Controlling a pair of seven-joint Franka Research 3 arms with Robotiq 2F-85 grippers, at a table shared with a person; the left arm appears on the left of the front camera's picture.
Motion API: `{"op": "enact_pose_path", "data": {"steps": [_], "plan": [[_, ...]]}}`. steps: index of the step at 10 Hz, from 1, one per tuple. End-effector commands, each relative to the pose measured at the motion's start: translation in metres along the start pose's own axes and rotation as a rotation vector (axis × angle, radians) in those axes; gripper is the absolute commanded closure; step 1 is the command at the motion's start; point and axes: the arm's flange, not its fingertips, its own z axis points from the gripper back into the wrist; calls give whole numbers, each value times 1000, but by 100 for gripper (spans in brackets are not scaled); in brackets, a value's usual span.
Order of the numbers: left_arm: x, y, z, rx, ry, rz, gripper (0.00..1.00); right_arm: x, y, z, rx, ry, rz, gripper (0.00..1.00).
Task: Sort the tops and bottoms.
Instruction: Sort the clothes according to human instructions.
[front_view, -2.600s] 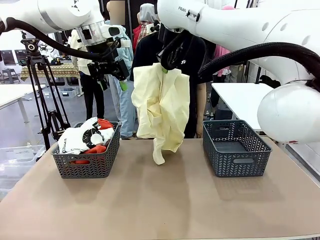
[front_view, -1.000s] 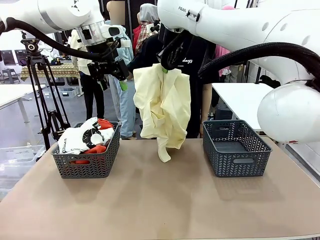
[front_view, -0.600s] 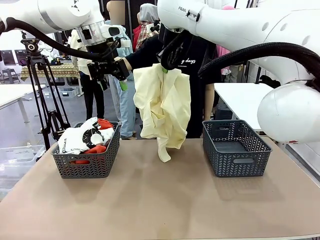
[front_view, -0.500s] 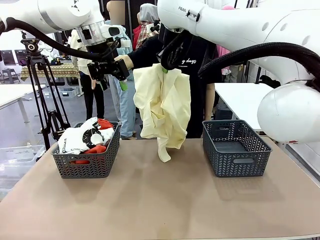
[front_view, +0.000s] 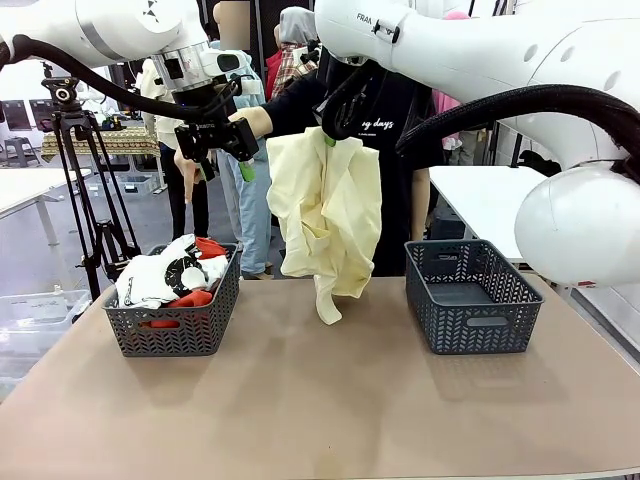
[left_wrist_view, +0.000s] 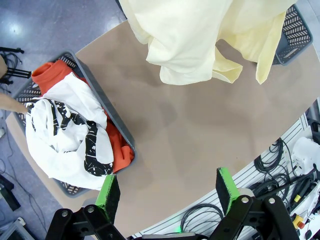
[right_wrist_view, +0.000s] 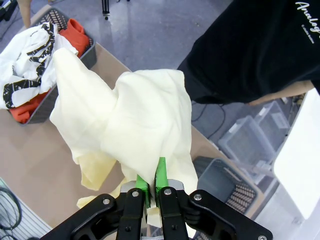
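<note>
My right gripper (front_view: 328, 138) (right_wrist_view: 150, 183) is shut on the top of the pale yellow garment (front_view: 327, 222) (right_wrist_view: 135, 125), which hangs high over the table's middle with its tail just above the surface. My left gripper (front_view: 222, 160) (left_wrist_view: 167, 192) hangs open and empty in the air above the left basket (front_view: 176, 328) (left_wrist_view: 126, 141). That basket holds the white garment with black print (front_view: 152, 280) (left_wrist_view: 65, 132) on top of the orange-red one (front_view: 192, 298) (left_wrist_view: 54, 75). The yellow garment (left_wrist_view: 200, 35) also hangs across the top of the left wrist view. A person's hand (front_view: 250, 122) reaches out past my left gripper, above the left basket.
An empty dark basket (front_view: 470, 296) (right_wrist_view: 220, 182) stands at the right of the brown table (front_view: 320, 400). A person in a black T-shirt (front_view: 395, 150) stands right behind the hanging garment. A camera tripod (front_view: 85, 190) stands off the table's far left.
The person's hand has reached further left away from the yellow garment and past the left gripper. The garment and both arms have stayed put.
</note>
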Motion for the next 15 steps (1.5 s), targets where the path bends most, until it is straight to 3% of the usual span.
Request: {"op": "enact_pose_path", "data": {"steps": [1,9,12,15], "plan": [[-4,1,1,1,5,3,0,-1,0,3,5,-1,-4,100],[0,0,0,0,0,0,0,-1,0,3,5,-1,-4,100],[-51,8,44,60,-5,28,0,-1,0,3,5,-1,-4,100],[-107,19,96,89,-74,61,0,-1,0,3,5,-1,-4,100]]}}
